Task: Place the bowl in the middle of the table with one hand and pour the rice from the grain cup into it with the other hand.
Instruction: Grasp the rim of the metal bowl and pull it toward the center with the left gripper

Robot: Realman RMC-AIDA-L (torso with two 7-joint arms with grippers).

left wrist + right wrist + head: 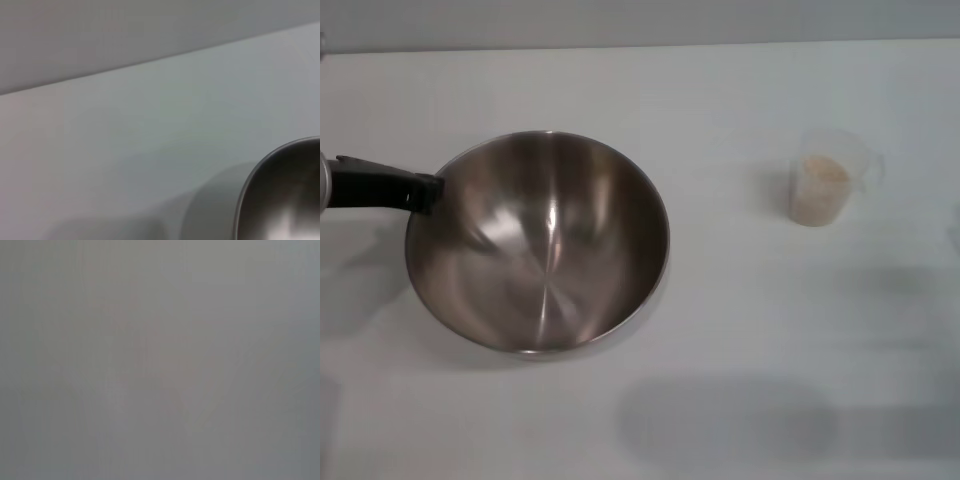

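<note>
Black and slim, our left gripper [420, 190] reaches in from the left edge of the head view and meets the rim of the bowl [538, 243] at its upper left side; its tip sits right on the steel lip, yet we cannot tell whether it is clamped there or merely touching. Behind the tip, a narrow black finger runs back to a sliver of silver-grey body at the frame's edge.

We see the bowl as a large round stainless-steel mixing bowl, brushed inside, with soft streaks of light fanning out from its centre. It stands left of centre in the frame, with its mouth turned somewhat toward the camera. In the left wrist view, a curved slice of the same bowl [285, 195] fills the lower right corner.

Well apart from it, in the upper right of the head view, stands the grain cup [825, 186], a small clear plastic cup, upright. Inside it we see the rice [818, 188], a cream-coloured, loose mass filling much of the cup.

Both rest on the table [740, 330], smooth, plain and white, crossed by faint grey shadows. Along the top of the frame, the tabletop ends at a pale grey wall [640, 20].

Our right gripper is nowhere in view; its wrist camera shows only a flat grey field.
</note>
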